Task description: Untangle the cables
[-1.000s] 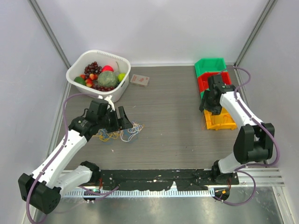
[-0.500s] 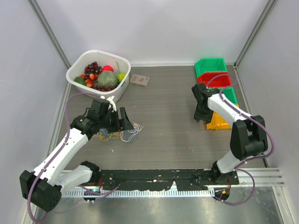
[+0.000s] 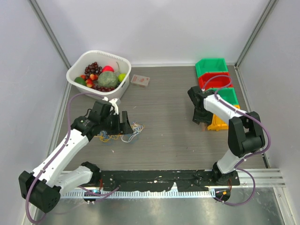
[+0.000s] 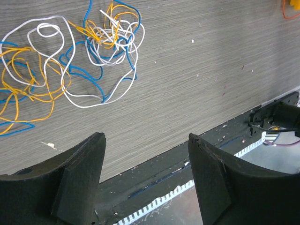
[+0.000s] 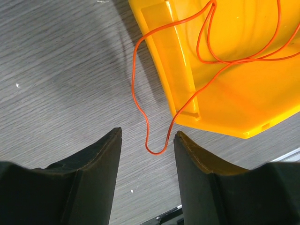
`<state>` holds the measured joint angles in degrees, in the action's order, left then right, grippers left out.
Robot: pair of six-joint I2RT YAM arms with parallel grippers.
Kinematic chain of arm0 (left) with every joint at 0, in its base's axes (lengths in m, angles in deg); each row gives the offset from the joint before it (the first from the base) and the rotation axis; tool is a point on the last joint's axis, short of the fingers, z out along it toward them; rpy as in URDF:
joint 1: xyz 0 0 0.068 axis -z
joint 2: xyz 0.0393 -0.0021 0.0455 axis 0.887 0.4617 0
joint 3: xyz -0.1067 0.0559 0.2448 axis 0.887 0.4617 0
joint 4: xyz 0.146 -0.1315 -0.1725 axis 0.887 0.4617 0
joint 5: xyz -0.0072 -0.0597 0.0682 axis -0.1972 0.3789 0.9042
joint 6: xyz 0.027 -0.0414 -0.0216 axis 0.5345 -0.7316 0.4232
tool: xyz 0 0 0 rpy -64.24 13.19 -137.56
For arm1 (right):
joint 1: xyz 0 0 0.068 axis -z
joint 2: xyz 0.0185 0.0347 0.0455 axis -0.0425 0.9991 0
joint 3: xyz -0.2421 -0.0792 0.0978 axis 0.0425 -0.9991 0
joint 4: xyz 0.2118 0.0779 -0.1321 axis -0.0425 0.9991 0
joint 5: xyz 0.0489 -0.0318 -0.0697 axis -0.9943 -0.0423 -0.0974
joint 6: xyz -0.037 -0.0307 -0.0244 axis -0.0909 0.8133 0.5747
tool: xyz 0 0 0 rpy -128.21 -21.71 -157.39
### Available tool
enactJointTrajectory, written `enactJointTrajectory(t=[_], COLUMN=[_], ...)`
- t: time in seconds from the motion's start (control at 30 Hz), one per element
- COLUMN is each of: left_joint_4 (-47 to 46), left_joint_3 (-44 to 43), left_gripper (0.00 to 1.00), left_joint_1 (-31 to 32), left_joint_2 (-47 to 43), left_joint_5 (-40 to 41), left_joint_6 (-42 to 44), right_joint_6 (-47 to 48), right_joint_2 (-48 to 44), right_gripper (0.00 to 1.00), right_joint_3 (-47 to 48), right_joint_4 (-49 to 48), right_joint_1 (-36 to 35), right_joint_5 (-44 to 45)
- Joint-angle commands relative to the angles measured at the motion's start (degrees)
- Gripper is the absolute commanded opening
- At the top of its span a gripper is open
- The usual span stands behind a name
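Note:
The cables (image 3: 123,135) lie as a loose tangle of yellow, blue and white cords on the table at the left; in the left wrist view the cables (image 4: 110,37) spread across the upper left. My left gripper (image 3: 121,123) hovers over them, and the left gripper (image 4: 147,136) stands open with nothing between its fingers. A red-orange cable (image 5: 156,153) hangs out of the yellow bin (image 5: 234,84) onto the table. Its lowest loop lies between the tips of my right gripper (image 5: 147,131), which is open and not touching it. From above, the right gripper (image 3: 199,117) is at the yellow bin's (image 3: 219,123) left edge.
A white basket (image 3: 100,52) of fruit stands at the back left, with a small box (image 3: 140,80) beside it. Green bins (image 3: 211,65) and a red bin (image 3: 214,80) are stacked behind the yellow one. A black rail (image 3: 154,178) runs along the near edge.
My right arm has come down at the yellow bin's left edge. Its jaws narrowed, then widened a little. The left gripper has barely shifted over the tangle.

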<state>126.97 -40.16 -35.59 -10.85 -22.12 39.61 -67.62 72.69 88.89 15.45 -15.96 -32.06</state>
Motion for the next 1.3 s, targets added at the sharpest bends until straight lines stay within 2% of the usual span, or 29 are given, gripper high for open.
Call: enactJointTrajectory(t=[0.0,0.17,0.33,0.4,0.47,0.57,0.63,0.67,0.8,0.83,0.9,1.03,1.13,1.27], left_joint_4=[1.1,1.2,1.8,1.8,1.9,2.1,2.0,2.0,1.9,1.8,1.8,1.4,0.8,0.5], left_joint_3=[-3.1,-3.9,-4.5,-4.6,-4.5,-4.5,-4.5,-4.5,-4.5,-4.5,-4.5,-4.5,-4.5,-5.0], left_gripper=[0.75,0.75,0.75,0.75,0.75,0.75,0.75,0.75,0.75,0.75,0.76,0.75,0.75,0.75], left_joint_1=[1.9,3.6,4.4,4.4,4.6,4.8,5.0,5.1,5.1,5.1,5.1,5.1,5.3,5.5], left_joint_2=[-0.6,0.1,0.1,0.0,-0.2,-0.1,0.3,0.3,0.5,0.7,0.8,1.3,1.5,1.6], left_joint_5=[2.3,2.6,3.3,3.4,3.5,3.7,3.6,3.7,3.7,3.6,3.6,3.5,3.2,3.4], left_joint_6=[4.1,5.3,6.3,6.5,6.6,7.0,7.2,7.2,7.2,7.2,7.2,7.0,6.9,7.4], right_joint_6=[0.0,0.0,-0.9,-0.8,-0.6,0.5,0.8,0.7,0.6,0.6,1.0,1.5,-0.3,0.1], right_joint_2=[-1.4,2.9,5.6,5.9,6.3,4.9,3.8,3.6,-0.1,-2.3,-6.4,-12.0,-11.6,-11.0], right_gripper=[0.54,0.46,0.29,0.26,0.27,0.34,0.34,0.32,0.13,0.07,0.01,0.01,0.01,0.01], right_joint_3=[-1.5,-2.3,-2.1,-3.4,-5.2,-9.2,-11.4,-12.3,-16.7,-16.9,-15.1,-5.7,0.4,1.2], right_joint_4=[-1.7,-7.5,-10.3,-12.1,-14.5,-19.4,-22.7,-24.2,-28.8,-28.9,-27.4,-17.4,-7.9,-6.8], right_joint_1=[-0.4,-0.8,-0.9,-0.8,-0.8,-0.6,0.0,0.6,1.1,1.1,1.1,2.0,7.9,17.1], right_joint_5=[3.2,3.4,5.4,5.5,4.8,2.8,-0.7,-3.6,-8.4,-8.4,-7.1,2.2,2.0,-3.7])
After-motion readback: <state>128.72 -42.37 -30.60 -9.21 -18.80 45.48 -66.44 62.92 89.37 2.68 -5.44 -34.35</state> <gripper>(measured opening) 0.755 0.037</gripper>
